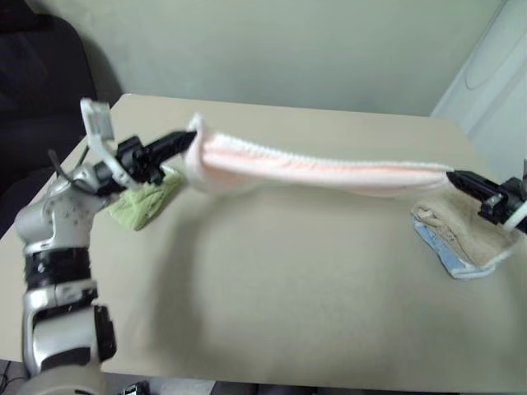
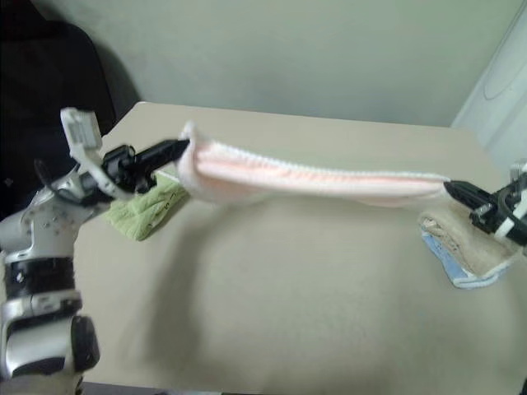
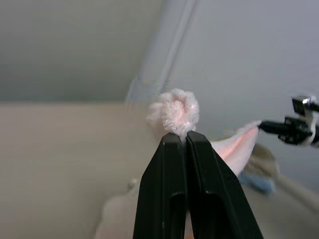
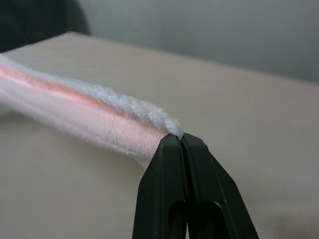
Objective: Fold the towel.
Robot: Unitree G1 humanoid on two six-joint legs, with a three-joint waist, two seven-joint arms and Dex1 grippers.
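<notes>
- Two pincers, one towel: my left pincer [image 1: 188, 140] and my right pincer [image 1: 454, 176] each have their black fingers pressed together on an end of the pale pink towel [image 1: 321, 169].
- The towel hangs in the air between them, stretched into a long narrow band above the beige worktop [image 1: 272, 288], sagging a little in its middle and touching nothing below.
- From my left wrist, the pinched end shows as a small fluffy pink tuft [image 3: 175, 110] bunched just past the closed fingertips [image 3: 172, 144], with my other pincer gripping the far corner.
- From my right wrist, the white stitched edging [image 4: 134, 107] runs along the top of the band right up to my closed fingertips [image 4: 172, 142].
- A smaller light-green towel [image 1: 146, 202] lies crumpled on the worktop under my left pincer, near the left edge.
- A folded beige towel [image 1: 457, 230] sits on the worktop below my right pincer, with something pale blue [image 1: 445, 251] showing beneath it.
- A dark chair [image 2: 49, 82] stands past the worktop's far left corner.
</notes>
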